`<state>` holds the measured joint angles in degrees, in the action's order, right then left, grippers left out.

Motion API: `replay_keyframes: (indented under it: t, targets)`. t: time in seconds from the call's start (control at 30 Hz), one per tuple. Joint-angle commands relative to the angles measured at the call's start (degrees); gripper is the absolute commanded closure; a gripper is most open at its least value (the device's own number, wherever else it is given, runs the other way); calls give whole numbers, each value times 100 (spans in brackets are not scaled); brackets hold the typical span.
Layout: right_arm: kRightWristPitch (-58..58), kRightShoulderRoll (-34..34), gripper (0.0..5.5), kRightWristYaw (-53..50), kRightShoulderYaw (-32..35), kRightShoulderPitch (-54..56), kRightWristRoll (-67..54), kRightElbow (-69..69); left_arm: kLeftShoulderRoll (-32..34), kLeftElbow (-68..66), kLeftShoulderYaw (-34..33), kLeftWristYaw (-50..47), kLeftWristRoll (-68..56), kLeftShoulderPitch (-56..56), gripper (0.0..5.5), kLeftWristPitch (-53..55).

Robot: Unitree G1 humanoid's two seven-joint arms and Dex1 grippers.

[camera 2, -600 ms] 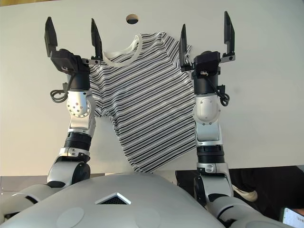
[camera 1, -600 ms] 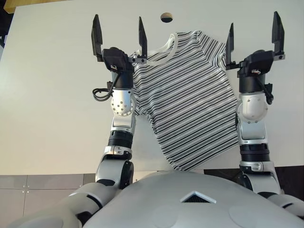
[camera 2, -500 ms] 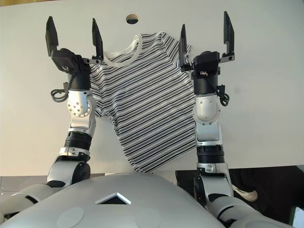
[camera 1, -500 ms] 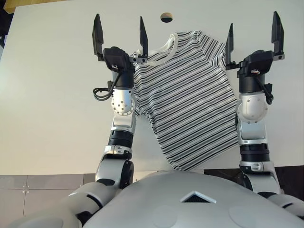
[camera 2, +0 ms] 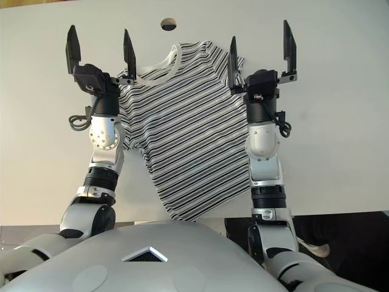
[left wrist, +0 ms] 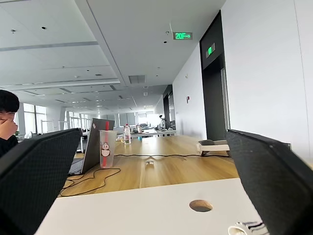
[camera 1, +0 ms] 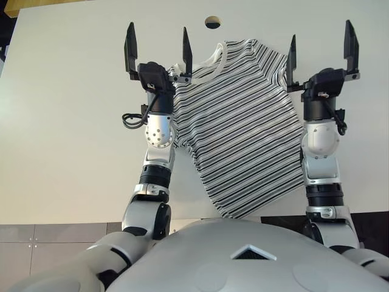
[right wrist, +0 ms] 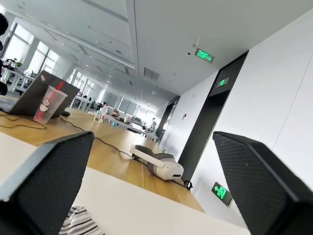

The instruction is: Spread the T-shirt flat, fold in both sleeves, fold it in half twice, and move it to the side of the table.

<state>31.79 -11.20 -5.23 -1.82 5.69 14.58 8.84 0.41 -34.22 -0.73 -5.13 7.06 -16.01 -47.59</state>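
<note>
A black-and-white striped T-shirt with a white collar lies askew on the white table, one corner of its hem reaching the near edge and both sleeves tucked or bunched. My left gripper is held above the shirt's left shoulder, open and empty. My right gripper is raised over the shirt's right sleeve edge, also open with nothing between its fingers. A bit of the collar peeks into the left wrist view; striped cloth appears in the right wrist view.
A round cable hole sits in the table just beyond the collar. Bare tabletop stretches wide to the left and a strip to the right. Beyond the table, a wooden desk holds a laptop, cup and cables.
Both arms have shifted slightly: the left gripper moved a little right toward the collar, the right gripper moved slightly down. The shirt has not moved.
</note>
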Motion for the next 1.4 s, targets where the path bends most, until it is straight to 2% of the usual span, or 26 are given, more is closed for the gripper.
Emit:
replay_keyframes:
  t: [0.03, 0.3, 0.5, 0.63, 0.73, 0.87, 1.0, 1.1, 1.27, 1.4]
  targets:
    - [191, 35, 102, -126, 1, 210, 68, 316, 26, -510, -6, -53, 30, -322, 0, -201]
    - [670, 110, 102, -314, -106, 886, 167, 1449, 211, -1503, -193, -219, 8, -710, 0, -616]
    - [847, 89, 102, -312, -170, 987, 228, 1625, 217, -1652, -194, -287, 43, -770, 0, -768]
    - [615, -164, 102, -261, -316, 978, 781, 1320, 163, -1453, -179, -372, 69, -707, 0, -804]
    - [80, -526, 102, 356, -350, 1501, 750, 1279, 225, -1357, -346, -494, -56, -762, 0, -783]
    - [-608, -1098, 102, 861, -672, 2903, 1255, 2949, 172, -1042, -482, -490, -293, -807, 0, -761]
    - [-945, -1184, 102, 661, -1355, 4049, 1972, 4983, 90, -683, -447, -432, -365, -667, 0, -781]
    - [-920, -969, 102, 666, -1933, 4285, 2403, 5848, 34, -185, -402, -345, -475, -512, 0, -658]
    - [-976, -832, 102, 760, -2268, 4228, 2491, 6458, -77, 920, -250, 62, -1037, -265, 0, -48]
    - [-1107, -938, 102, 872, -2372, 4283, 2491, 6627, -100, 1230, -243, 152, -1084, -173, 0, 198]
